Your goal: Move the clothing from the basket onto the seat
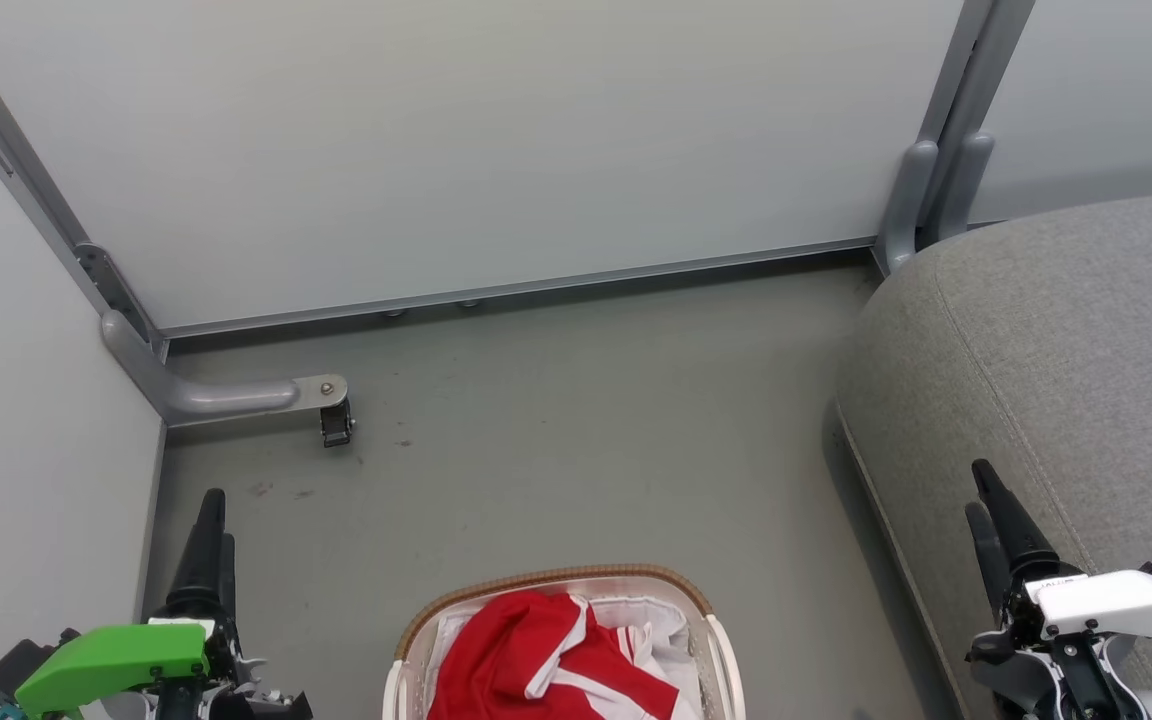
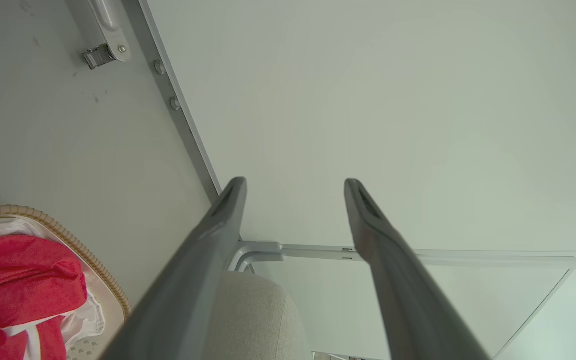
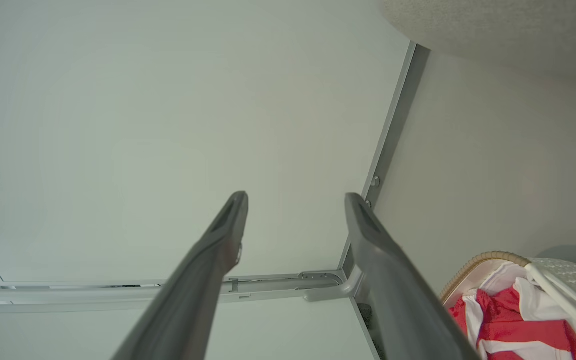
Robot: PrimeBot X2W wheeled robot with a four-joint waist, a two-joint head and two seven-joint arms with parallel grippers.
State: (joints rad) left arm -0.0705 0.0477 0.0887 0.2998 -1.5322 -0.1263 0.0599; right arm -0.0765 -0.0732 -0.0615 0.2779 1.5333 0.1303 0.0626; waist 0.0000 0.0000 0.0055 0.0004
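left end effector (image 2: 294, 181), right end effector (image 3: 295, 196) spread; clothing (image 1: 526, 660) in basket (image 1: 556, 577)

Open floor (image 1: 576, 420) beyond and beside the basket (image 1: 576, 572); seat (image 1: 1056, 350) near its right, wall panel (image 1: 36, 420) left.

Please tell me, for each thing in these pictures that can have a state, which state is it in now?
clothing: crumpled in a heap inside the basket, not gripped.
basket: upright on the floor, loaded.
seat: no clothing on the part in view.
left gripper: open, holding nothing.
right gripper: open, holding nothing.
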